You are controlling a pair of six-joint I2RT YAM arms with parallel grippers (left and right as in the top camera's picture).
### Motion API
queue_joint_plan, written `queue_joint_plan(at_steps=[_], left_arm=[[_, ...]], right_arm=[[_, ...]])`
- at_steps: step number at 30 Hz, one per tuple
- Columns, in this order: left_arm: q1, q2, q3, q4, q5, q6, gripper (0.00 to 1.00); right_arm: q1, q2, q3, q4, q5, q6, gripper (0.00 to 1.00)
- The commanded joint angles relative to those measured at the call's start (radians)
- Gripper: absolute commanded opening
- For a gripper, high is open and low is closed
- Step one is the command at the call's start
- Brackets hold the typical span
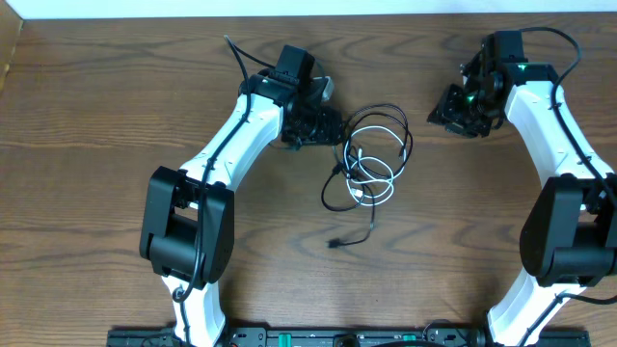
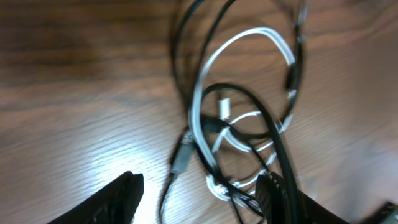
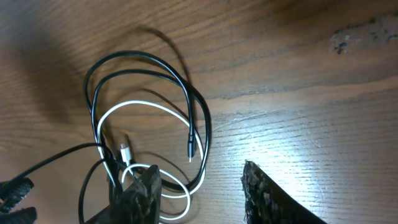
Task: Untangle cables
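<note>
The black cable (image 3: 206, 134) and the white cable (image 3: 143, 102) are lying looped through each other on the wooden table (image 1: 116, 116), right in the middle between the two arms. The left gripper (image 2: 199, 199) is sitting at the tangle's left edge, fingers spread wide, with strands running between them in its wrist view. The right gripper (image 3: 199, 194) is waiting well off to the right, jaws parted too, gripping nothing. One black plug (image 1: 335, 243) is trailing toward the near edge.
</note>
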Motion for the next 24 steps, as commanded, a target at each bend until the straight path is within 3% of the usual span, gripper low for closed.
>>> queue_joint_plan(at_steps=[1,5,8,12,19,24], left_arm=[[0.003,-0.018,0.007,-0.035,-0.079,0.090,0.64],[0.003,-0.019,0.010,-0.072,-0.055,0.119,0.64],[0.003,-0.027,0.036,-0.076,0.145,0.154,0.64],[-0.005,-0.045,0.047,-0.072,0.290,0.243,0.64],[-0.096,-0.021,-0.018,-0.087,0.135,0.229,0.65],[-0.183,0.056,-0.025,-0.017,-0.037,0.108,0.61]], right_arm=[[-0.003,0.009,0.000,-0.002,0.027,0.001,0.41],[-0.003,0.009,0.000,-0.003,0.029,-0.002,0.43],[-0.003,0.009,0.000,-0.002,0.029,-0.002,0.44],[-0.003,0.009,0.000,-0.002,0.029,-0.010,0.44],[-0.003,0.009,0.000,-0.002,0.029,-0.021,0.45],[-0.003,0.009,0.000,-0.009,0.029,-0.021,0.45]])
